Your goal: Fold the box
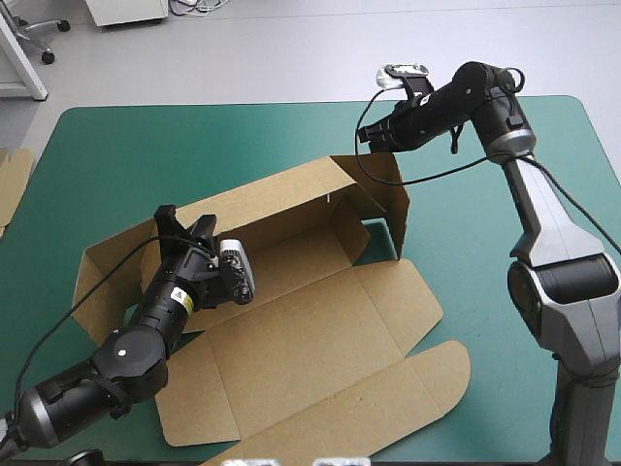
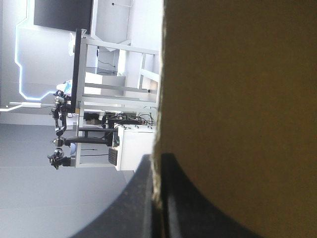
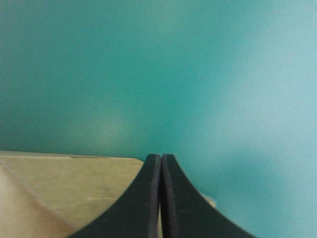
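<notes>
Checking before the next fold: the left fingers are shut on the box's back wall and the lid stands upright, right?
No: the lid lies flat on the table, as the high view shows. The left fingers are indeed shut on the box's back wall.

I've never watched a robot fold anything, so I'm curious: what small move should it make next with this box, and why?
Probably the right gripper, shut by the standing end flap, should nudge that flap inward. The left gripper is shut on the box, holding its back wall upright; the front lies flat.
</notes>
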Tool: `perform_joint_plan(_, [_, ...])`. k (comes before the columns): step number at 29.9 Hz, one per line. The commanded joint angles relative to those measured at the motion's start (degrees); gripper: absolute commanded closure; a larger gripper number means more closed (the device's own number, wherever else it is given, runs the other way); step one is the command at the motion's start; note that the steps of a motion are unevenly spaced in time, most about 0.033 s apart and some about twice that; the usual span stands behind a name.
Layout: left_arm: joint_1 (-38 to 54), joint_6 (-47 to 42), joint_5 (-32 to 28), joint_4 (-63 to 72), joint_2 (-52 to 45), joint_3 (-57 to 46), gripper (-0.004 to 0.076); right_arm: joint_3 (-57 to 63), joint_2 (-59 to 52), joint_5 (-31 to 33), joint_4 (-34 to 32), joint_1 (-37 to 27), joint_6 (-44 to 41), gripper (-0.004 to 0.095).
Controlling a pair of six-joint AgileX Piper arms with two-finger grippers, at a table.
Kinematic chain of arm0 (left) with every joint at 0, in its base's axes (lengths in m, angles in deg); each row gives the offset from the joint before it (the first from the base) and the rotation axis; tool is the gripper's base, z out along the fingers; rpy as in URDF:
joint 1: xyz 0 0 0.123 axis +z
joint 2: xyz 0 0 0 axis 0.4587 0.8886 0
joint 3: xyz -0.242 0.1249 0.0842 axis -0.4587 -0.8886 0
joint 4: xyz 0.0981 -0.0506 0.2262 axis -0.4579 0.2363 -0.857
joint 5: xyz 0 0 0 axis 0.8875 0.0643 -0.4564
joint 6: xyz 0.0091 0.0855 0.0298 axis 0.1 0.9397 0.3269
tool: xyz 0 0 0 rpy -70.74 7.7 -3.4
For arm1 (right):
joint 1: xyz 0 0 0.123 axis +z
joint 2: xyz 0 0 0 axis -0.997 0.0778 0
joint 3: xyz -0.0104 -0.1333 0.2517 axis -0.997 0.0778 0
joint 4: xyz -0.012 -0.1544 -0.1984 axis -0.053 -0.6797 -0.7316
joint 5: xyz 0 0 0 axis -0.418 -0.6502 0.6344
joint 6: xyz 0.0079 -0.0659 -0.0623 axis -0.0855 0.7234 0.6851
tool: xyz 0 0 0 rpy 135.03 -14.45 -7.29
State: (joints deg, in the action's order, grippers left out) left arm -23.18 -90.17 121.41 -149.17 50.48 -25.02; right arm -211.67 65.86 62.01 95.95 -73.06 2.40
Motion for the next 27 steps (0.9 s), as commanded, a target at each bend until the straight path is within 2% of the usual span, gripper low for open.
perform_joint_plan(1, [-0.31,-0.97,0.97,-2.84,-1.21,2.0,0.0738,-1.54,-5.0,0.67,-3.14,-0.16,-1.29,0.0935])
perform_joint_plan(11, [-0.31,-2.07,1.37,-2.84,-1.21,2.0,0.0738,-1.28,-9.58,0.67,-2.73,-0.18,-1.56,0.0936])
perform_joint_plan(18, [-0.31,-2.2,1.37,-2.97,-1.21,2.0,0.0738,3.43,-9.72,0.5,-1.73,-0.18,-0.23,0.0936])
perform_joint_plan(27, [-0.31,-2.2,1.98,-2.83,-1.21,2.0,0.0738,-1.52,-9.72,-4.84,2.9,-0.07,0.61,0.0936])
